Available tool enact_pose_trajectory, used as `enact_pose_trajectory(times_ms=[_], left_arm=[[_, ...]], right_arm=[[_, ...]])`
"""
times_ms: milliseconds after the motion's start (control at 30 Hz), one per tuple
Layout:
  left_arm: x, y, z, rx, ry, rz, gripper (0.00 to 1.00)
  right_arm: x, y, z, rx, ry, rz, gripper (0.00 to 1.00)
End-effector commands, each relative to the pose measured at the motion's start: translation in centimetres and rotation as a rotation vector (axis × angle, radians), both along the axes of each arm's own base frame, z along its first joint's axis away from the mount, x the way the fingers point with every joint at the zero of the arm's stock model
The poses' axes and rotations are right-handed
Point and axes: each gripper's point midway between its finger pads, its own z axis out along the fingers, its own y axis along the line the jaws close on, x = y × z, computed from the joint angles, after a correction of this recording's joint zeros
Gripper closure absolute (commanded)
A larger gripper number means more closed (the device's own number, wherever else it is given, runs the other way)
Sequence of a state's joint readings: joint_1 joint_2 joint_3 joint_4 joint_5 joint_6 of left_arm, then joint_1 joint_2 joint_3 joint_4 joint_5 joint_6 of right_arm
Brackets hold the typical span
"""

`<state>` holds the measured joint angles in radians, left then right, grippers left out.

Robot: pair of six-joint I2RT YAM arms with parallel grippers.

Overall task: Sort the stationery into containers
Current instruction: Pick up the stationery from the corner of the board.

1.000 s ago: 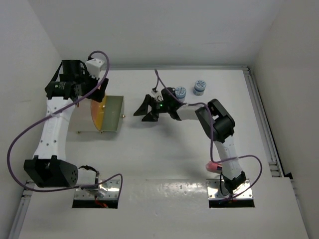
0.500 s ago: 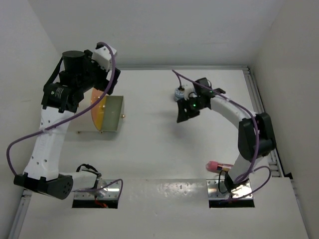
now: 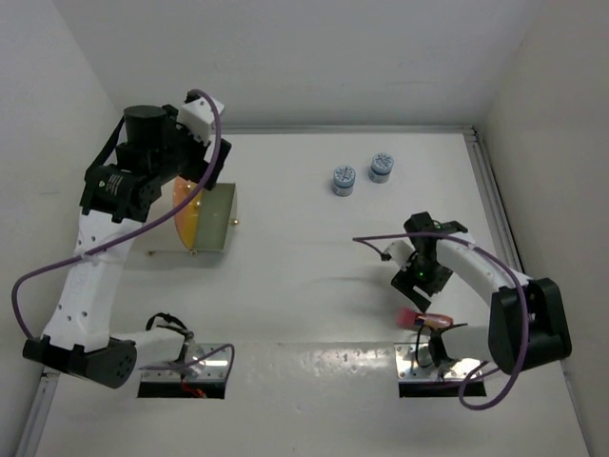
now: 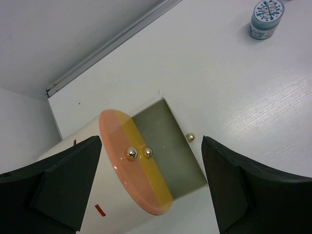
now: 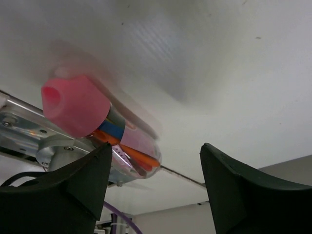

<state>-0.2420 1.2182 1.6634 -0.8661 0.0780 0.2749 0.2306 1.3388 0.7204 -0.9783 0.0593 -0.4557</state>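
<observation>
At upper left, the left end effector gapes over the drum. The right end effector, released, faces the tube.

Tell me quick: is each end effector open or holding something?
Left end effector: open, empty, above the drum.
Right end effector: open, empty, near the pink tube.

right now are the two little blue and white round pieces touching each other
Apart. The top view shows bare table between the left piece and the right piece.
</observation>
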Motion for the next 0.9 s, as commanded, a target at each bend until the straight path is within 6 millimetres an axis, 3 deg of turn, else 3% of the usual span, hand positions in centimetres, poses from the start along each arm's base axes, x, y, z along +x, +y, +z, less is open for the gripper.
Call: enact_pose_trajectory(times_ms=[0,133,300,400,633,867], left_arm=[[-0.7,0.1,0.5,-0.018,-0.023,0.010,0.10],[-0.8,0.2,-0.1,-0.015,-0.011,0.014,0.10],[-0.7,0.3,-0.5,-0.012,-0.004,0.021,0.10],[-0.7,0.3,-0.7,-0.010,-0.001,0.021,0.10],[-0.8,0.6,-1.1,0.003,0.003,0.033,0.10],[-0.6,0.6,-1.5,0.010,0.013,0.038,0.10]], right_arm=[[-0.5,-0.6,0.2,-0.015,-0.052,0.037,0.27],[-1.5,0.1,-0.3,0.015,-0.072,0.039,0.24],[0.7,2.1,1.4,0.086,-0.147,0.004,0.23],[0.8,3.0,1.8,0.097,-0.132,0.027,0.25],[-2.2,4.3,-0.2,0.117,-0.039,0.112,0.38],[-4.0,3.6,-1.1,0.075,0.041,0.176,0.35]])
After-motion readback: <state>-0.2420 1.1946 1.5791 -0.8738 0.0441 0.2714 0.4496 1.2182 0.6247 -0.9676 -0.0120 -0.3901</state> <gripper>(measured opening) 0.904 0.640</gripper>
